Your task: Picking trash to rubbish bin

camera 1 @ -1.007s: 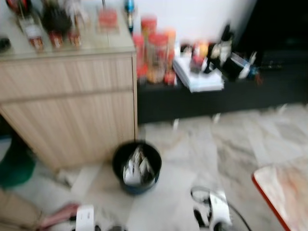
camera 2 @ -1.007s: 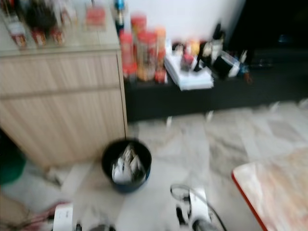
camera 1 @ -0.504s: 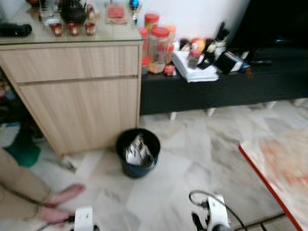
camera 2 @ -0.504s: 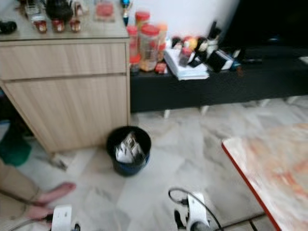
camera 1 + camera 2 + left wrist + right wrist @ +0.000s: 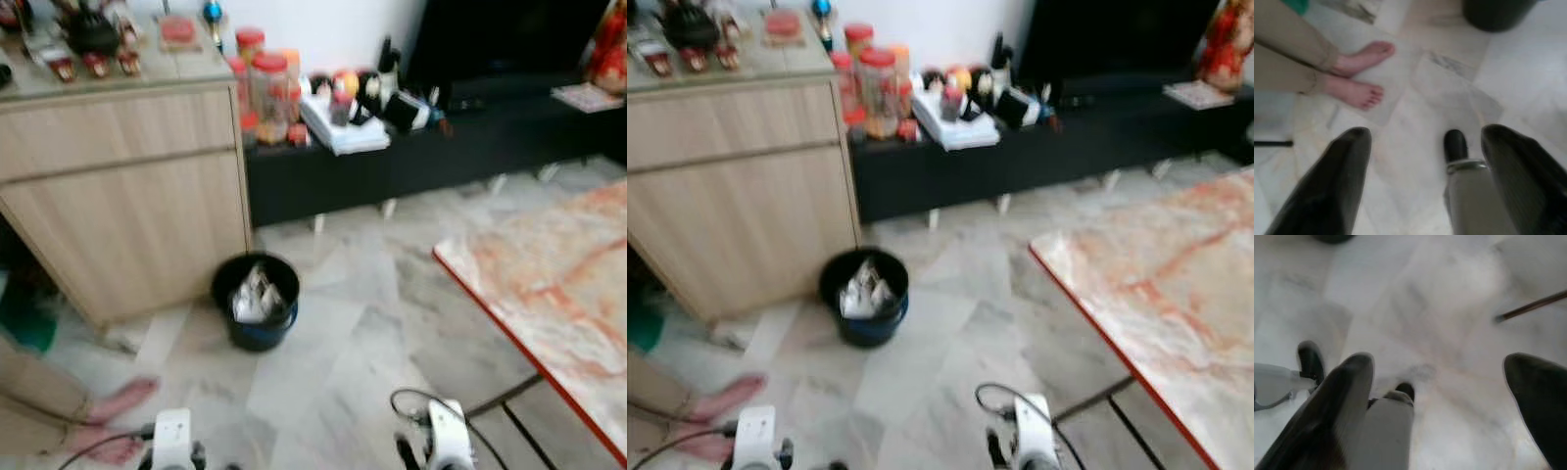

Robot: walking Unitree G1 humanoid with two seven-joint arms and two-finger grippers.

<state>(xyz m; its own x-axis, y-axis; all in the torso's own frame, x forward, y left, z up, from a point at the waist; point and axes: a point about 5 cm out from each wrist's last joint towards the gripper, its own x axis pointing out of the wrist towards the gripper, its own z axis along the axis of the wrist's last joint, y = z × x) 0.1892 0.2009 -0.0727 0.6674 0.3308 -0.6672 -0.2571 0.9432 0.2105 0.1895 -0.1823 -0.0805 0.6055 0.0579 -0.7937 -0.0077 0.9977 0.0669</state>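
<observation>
On the marble floor (image 5: 392,294) by the cabinet (image 5: 127,186), the bin (image 5: 255,302) already holds crumpled trash (image 5: 253,297), while left gripper (image 5: 1420,181) and right gripper (image 5: 1444,396) hang spread and empty.

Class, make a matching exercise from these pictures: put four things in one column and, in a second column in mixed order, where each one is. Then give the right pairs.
Things
1. rubbish bin
2. clear jars with red lids
3. person's bare feet
4. marble table with red edge

Places
A. at the robot's right
B. on the low black bench
C. on the floor by the wooden cabinet, holding white trash
D. on the floor at the robot's left

Pairs: 1-C, 2-B, 3-D, 4-A
</observation>
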